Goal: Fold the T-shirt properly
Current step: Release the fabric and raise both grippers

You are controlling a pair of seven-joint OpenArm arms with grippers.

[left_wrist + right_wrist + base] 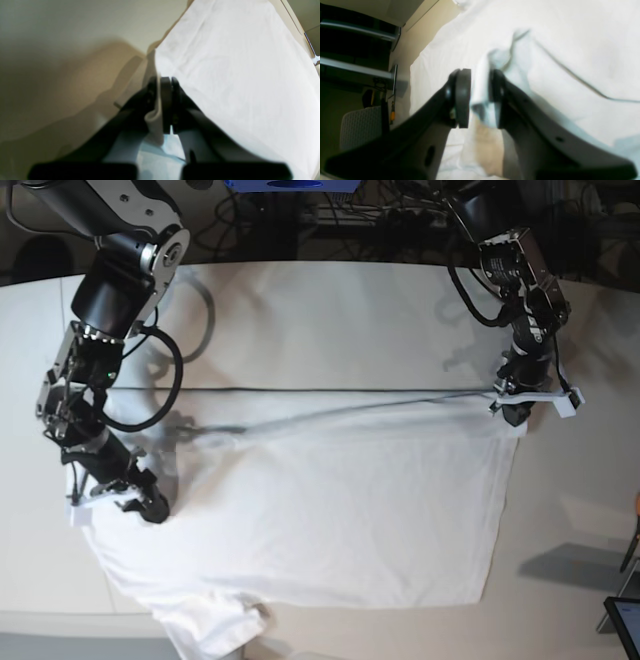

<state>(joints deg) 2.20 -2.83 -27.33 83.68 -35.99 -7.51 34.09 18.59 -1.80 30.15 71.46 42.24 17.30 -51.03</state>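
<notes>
Left gripper (pixel 165 105) clenched on T-shirt (pixel 330 520) hem — keeps fold edge taut; right gripper (pixel 480 97) jaws parted, cloth loose between — likely letting go; shirt spread on table (pixel 300 310).

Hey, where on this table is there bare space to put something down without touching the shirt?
Bare tabletop lies across the far half, beyond the T-shirt, and down the strip past its edge below the left gripper. A narrower strip runs outside the right gripper. The near middle is all cloth, crowded at both held corners.
</notes>
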